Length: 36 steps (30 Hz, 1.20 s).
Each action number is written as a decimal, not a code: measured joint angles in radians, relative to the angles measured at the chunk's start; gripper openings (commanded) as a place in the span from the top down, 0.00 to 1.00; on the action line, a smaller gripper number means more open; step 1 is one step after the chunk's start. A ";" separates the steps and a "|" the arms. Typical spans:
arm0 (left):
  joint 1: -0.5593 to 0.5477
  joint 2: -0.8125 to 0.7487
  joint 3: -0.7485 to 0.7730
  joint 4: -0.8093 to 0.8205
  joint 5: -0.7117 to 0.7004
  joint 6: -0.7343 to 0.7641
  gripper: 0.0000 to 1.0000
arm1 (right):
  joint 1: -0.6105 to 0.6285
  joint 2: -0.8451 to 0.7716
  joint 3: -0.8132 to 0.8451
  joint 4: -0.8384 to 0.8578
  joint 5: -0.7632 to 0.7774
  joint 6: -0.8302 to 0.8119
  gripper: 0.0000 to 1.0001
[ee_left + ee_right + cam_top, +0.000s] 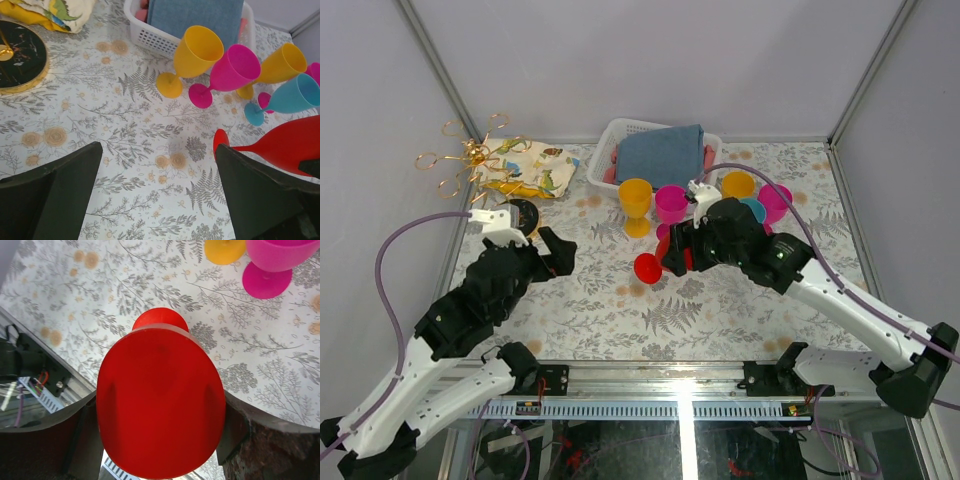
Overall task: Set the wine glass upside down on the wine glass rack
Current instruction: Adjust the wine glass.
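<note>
The wine glass rack (470,155) is a thin gold wire stand at the back left, and its round dark gold-rimmed base (523,213) also shows in the left wrist view (20,55). My right gripper (672,252) is shut on the bowl of a red wine glass (160,405). It holds the glass on its side, with the foot (647,267) pointing left over mid-table. The red glass also shows in the left wrist view (285,145). My left gripper (558,255) is open and empty over the tablecloth (157,200), between the rack base and the red glass.
Yellow (635,200), pink (670,203), second yellow (738,185), teal (753,210) and magenta (775,200) glasses stand behind the right gripper. A white basket (620,135) with a blue cloth (660,152) is at the back. A patterned cloth (535,170) lies by the rack.
</note>
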 measured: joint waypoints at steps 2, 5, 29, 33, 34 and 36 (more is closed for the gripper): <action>0.000 0.017 0.006 0.005 0.022 -0.003 0.06 | 0.000 -0.026 -0.019 0.026 -0.010 0.019 0.29; 0.000 0.026 0.006 0.022 0.063 -0.016 0.06 | 0.000 -0.063 -0.035 0.047 -0.027 0.042 0.29; -0.629 0.257 0.018 0.183 -0.182 -0.207 0.02 | 0.000 -0.288 -0.113 0.103 0.013 0.151 0.28; -0.632 0.273 0.023 0.211 -0.213 -0.206 0.10 | 0.000 -0.319 -0.119 0.109 0.034 0.167 0.28; -0.633 0.277 0.023 0.215 -0.217 -0.207 0.13 | 0.000 -0.329 -0.120 0.112 0.038 0.171 0.29; -0.635 0.285 0.023 0.222 -0.229 -0.211 0.17 | 0.000 -0.348 -0.125 0.122 0.040 0.179 0.28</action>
